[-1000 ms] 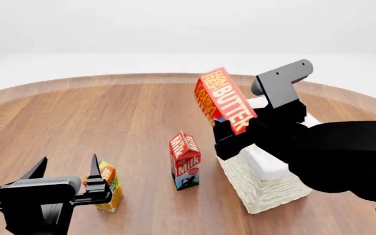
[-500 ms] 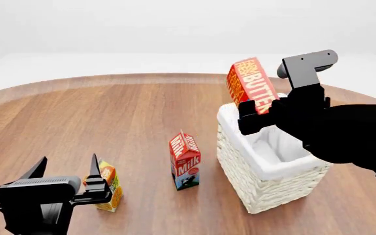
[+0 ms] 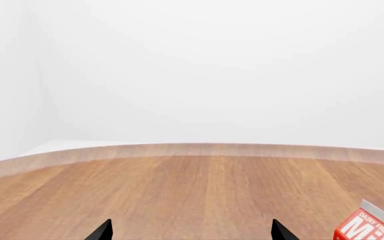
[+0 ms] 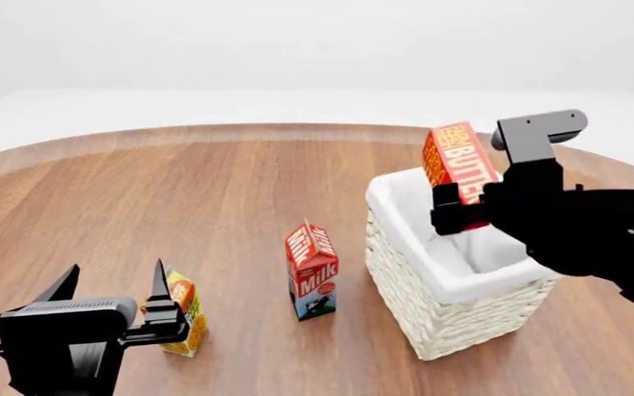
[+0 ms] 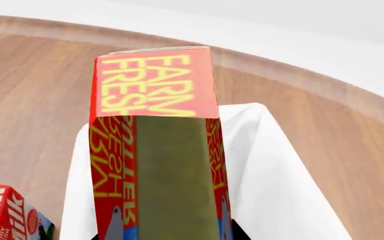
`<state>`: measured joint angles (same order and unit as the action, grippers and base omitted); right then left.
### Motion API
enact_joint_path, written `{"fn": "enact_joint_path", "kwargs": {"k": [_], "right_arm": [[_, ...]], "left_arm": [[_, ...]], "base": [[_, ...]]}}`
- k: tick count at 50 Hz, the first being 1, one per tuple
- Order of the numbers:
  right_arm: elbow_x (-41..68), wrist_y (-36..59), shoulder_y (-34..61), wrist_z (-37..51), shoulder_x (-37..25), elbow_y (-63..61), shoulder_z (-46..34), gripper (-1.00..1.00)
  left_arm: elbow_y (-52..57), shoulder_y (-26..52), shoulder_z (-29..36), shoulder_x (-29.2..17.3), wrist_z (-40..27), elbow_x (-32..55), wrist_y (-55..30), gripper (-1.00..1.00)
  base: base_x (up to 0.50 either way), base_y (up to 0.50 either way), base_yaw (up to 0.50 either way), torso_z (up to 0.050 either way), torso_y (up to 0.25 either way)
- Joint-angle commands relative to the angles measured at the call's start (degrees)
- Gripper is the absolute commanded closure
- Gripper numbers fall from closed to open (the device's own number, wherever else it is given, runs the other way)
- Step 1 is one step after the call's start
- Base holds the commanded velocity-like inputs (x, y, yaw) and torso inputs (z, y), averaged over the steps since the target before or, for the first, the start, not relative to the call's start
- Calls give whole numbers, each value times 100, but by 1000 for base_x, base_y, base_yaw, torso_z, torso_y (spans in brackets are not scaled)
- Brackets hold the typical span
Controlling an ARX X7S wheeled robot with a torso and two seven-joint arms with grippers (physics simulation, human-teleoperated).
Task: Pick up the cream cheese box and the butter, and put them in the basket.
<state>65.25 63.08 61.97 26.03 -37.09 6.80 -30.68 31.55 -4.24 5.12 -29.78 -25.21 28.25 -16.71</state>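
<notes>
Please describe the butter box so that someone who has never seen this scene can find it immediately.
Find the big pale wicker basket with a white liner, on the wooden table. Directly above its opening, the right gripper holds the butter upright. It is the only airborne package, red-orange with white "BUTTER" lettering, unlike the milk carton standing on the table.

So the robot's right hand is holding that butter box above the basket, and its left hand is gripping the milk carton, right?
Not quite. The right gripper does hold the butter above the basket, but the left gripper is open and holds nothing; the milk carton stands alone on the table, as the head view shows.
</notes>
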Motion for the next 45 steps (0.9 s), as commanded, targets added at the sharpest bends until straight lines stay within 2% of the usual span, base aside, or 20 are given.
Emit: {"fn": "enact_joint_path", "kwargs": {"k": [1,45], "right_arm": [[-322,-15,102,-98,-19,91,-32,100],[-684,-321,-28,-472,163,913,-373,100]], "left_arm": [[-31,12,19,1,1,-7,13,-100],[-40,14,70,-20,-24,-10,36,-100]], "base": [[0,0,0,0,11],[0,0,0,0,1]]}}
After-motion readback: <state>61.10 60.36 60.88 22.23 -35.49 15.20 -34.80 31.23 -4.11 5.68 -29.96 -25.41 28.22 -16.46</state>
